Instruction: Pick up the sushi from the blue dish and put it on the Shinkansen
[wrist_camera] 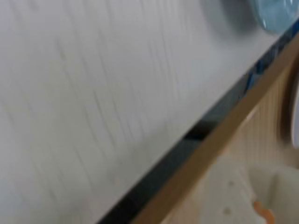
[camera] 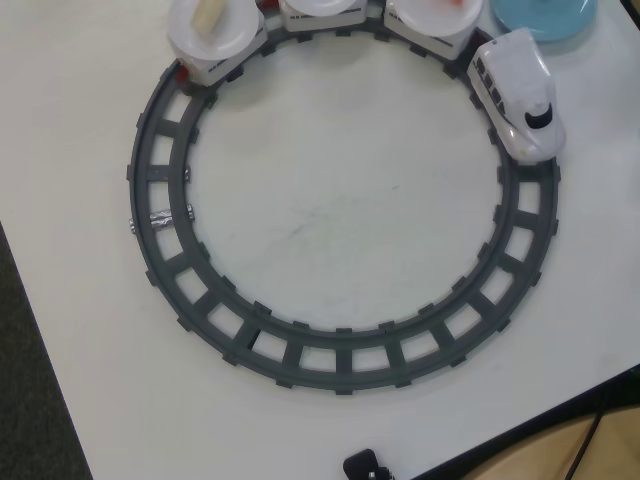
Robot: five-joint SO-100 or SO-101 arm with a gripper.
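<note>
The Shinkansen point(camera: 520, 95) stands on the track's upper right in the overhead view, nose pointing down. Behind it are cars with round white plates; the leftmost plate point(camera: 235, 40) bears a pale yellow piece of sushi point(camera: 208, 15), and another plate point(camera: 430, 22) shows something pinkish. The blue dish point(camera: 545, 18) is cut off at the top right corner and no sushi shows on its visible part. The gripper is out of the overhead view. In the blurred wrist view, a white part of the gripper point(wrist_camera: 261, 205) sits at the bottom right with a small orange patch beside it. The blue dish point(wrist_camera: 275, 14) is at the top right.
The dark grey circular track point(camera: 340, 360) rings the table's middle. The white table's point(camera: 330, 220) front edge runs diagonally at the lower right of the overhead view and across the wrist view, with a wooden tabletop beyond. A small black object point(camera: 365, 465) lies near the bottom edge.
</note>
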